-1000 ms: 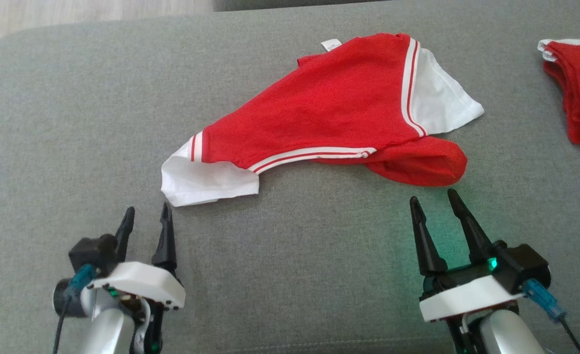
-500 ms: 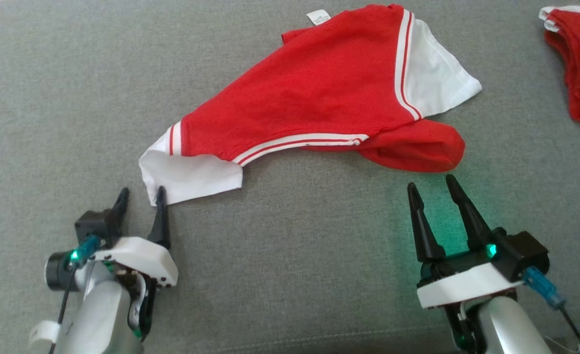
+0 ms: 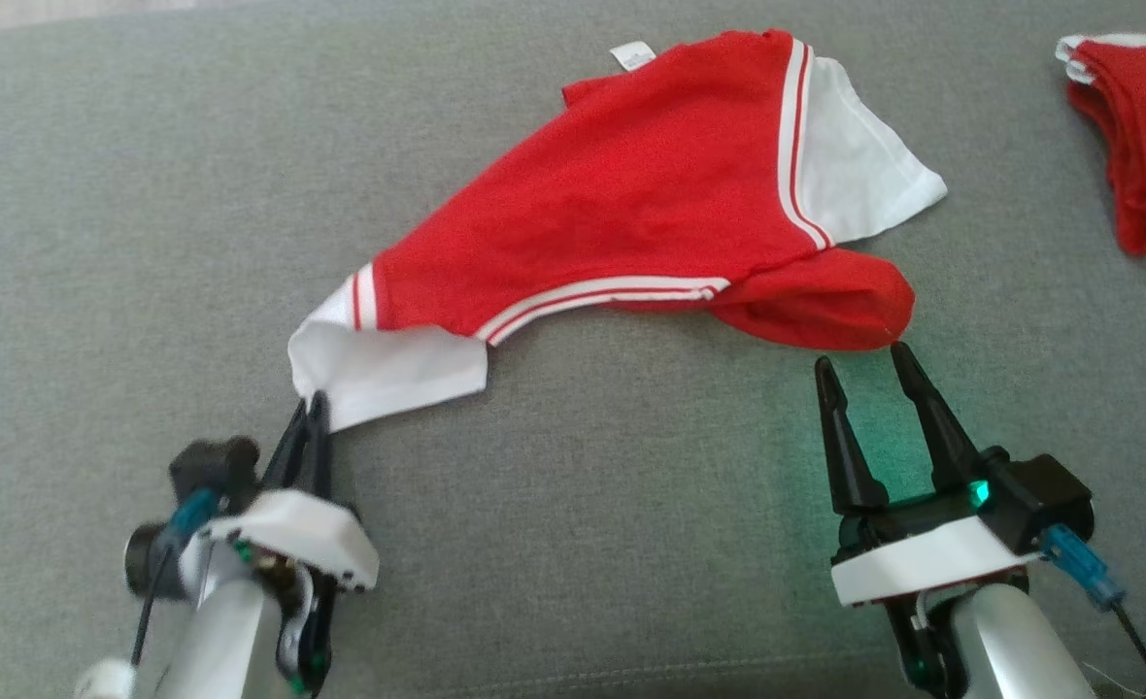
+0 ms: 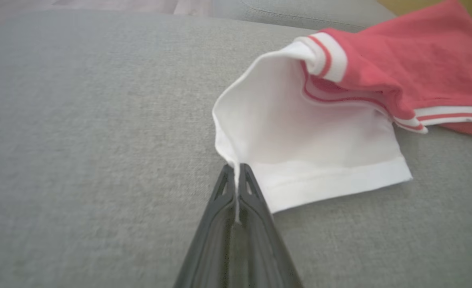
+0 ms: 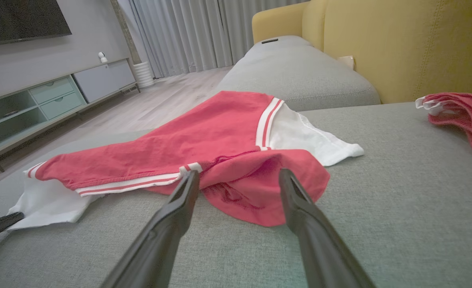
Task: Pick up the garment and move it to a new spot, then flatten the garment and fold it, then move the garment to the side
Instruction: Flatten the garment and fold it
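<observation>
The garment (image 3: 631,194), a red shirt with white sleeves and striped trim, lies crumpled on the grey cushion (image 3: 583,544), about in the middle between the two arms. The step in hand appears to be the first one, picking the garment up.

The left claw (image 3: 309,413) is closed tight on the near corner of the white sleeve (image 3: 388,364), with the cloth pinched between its fingers. The right claw (image 3: 860,354) stands wide open and holds nothing. Its tips are just beside the rounded red fold (image 3: 825,306) at the garment's near right end.

The next move probably asks the right claw to go forward over this fold and close on it, so that both arms can lift together. A lift by the left side alone would likely let the shirt hang in a bundle.

The left wrist view shows the grip closely. A thin edge of the hem runs between the two closed fingers, and the sleeve opening stands up like a pocket, which the head view cannot make clear. The right wrist view shows the red fold lying ahead, between the lines of the open fingers, with a yellow backrest (image 5: 420,48) behind the cushion. The head view gives the whole layout, including a second red garment (image 3: 1136,146) well apart at the far right.
</observation>
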Controlling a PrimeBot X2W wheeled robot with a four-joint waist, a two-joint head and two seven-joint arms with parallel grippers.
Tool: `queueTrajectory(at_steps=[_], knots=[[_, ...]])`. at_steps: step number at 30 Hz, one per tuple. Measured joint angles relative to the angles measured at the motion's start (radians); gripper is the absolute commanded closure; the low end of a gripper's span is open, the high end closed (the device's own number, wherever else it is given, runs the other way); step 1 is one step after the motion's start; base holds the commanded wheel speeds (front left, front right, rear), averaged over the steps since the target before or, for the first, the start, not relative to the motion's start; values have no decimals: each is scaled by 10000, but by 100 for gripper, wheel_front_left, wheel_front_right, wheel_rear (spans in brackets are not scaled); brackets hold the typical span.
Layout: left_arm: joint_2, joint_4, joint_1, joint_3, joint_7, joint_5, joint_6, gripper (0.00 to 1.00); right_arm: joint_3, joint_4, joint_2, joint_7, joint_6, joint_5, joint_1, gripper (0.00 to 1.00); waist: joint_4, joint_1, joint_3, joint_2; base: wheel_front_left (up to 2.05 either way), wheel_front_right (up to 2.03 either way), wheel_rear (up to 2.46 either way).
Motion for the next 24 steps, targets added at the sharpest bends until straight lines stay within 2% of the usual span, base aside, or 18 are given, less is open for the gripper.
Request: queueTrajectory(at_steps=[9,17,21,24], knots=[[90,-1728,1336,884,2,0,259,100,-267,692,0,0,0,15,39,0,369,0,-281,0,0,0,0],[483,-2186,1329,1534,4,-4,211,100,-700,2140,0,0,0,652,-253,0,727,0,-222,0,0,0,0],[537,-2184,1292,1567,4,-4,100,100,-301,2738,-54,0,0,485,-677,0,808,1,-178,0,0,0,0],[531,-2184,1281,1570,4,0,61,100,67,2903,-337,0,0,-148,-846,0,845,0,-159,0,0,0,0]])
